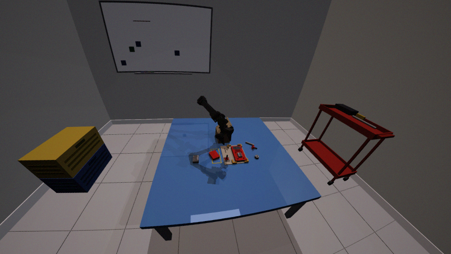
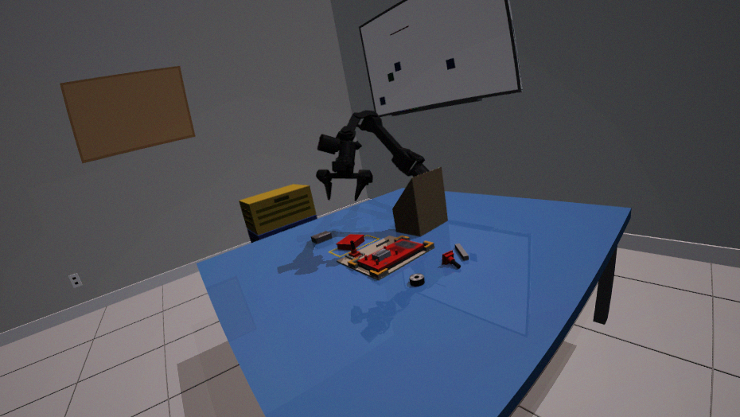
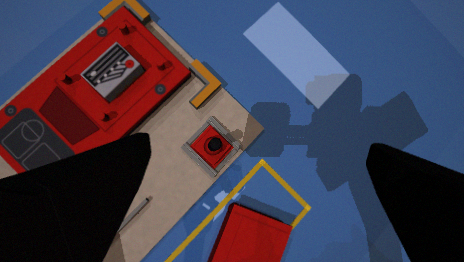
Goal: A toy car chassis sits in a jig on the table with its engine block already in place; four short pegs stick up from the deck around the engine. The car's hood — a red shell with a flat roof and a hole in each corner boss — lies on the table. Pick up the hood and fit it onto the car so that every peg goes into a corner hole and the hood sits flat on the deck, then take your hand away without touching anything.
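The red hood (image 1: pixel 214 154) (image 2: pixel 350 241) (image 3: pixel 252 237) lies roof up on the table, turned askew within a yellow outline; the wrist view cuts off its lower part. The red chassis (image 1: pixel 233 154) (image 3: pixel 50 85) sits in the jig (image 3: pixel 175 185) beside it. The engine block (image 2: pixel 381 254) (image 3: pixel 112 70) is on the deck, with four short dark pegs around it. My gripper (image 2: pixel 342 199) (image 3: pixel 258 148) is open and empty, pointing down high above the table. In the wrist view the hood shows low between the fingers. The hood's corner holes cannot be seen.
A red piece with a black knob (image 2: pixel 353 250) (image 3: pixel 214 145) stands on the jig between chassis and hood. A grey block (image 1: pixel 195 158) (image 2: pixel 321 237) lies beyond the hood. A ring (image 1: pixel 256 156) (image 2: pixel 416 280), a red-and-black part (image 2: pixel 449 258) and a grey bar (image 2: pixel 461 251) lie past the chassis.
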Motion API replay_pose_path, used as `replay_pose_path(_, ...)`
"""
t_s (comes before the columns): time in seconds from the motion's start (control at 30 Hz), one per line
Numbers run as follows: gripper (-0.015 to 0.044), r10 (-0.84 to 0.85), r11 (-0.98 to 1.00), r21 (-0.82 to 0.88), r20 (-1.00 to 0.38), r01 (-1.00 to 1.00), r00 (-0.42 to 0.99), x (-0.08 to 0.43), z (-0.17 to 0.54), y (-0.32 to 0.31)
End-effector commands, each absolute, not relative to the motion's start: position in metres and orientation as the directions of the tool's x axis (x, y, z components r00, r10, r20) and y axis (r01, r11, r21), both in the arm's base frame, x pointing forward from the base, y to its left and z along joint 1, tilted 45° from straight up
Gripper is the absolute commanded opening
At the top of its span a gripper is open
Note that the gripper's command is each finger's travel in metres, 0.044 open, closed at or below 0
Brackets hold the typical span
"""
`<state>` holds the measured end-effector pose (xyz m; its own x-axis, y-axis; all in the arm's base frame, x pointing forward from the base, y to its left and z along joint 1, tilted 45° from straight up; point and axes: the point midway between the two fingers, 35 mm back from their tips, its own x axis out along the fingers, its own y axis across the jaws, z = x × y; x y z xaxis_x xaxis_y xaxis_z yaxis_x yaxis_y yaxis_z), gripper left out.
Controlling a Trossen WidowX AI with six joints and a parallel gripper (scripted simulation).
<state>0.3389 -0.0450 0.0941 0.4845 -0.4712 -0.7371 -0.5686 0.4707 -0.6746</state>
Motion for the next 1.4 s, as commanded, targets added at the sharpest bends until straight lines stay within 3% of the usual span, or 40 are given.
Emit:
replay_pose_path(0.0, 0.0440, -0.550, 0.554, -0.663, -0.745, -0.503, 0.377, 0.333, 0.088, -0.082)
replay_pose_path(0.37, 0.0440, -0.708, 0.683, -0.679, -0.706, -0.268, -0.017, 0.288, 0.074, -0.191)
replay_pose_path(1.37, 0.0440, -0.709, 0.684, -0.680, -0.705, -0.265, -0.023, 0.287, 0.061, -0.204)
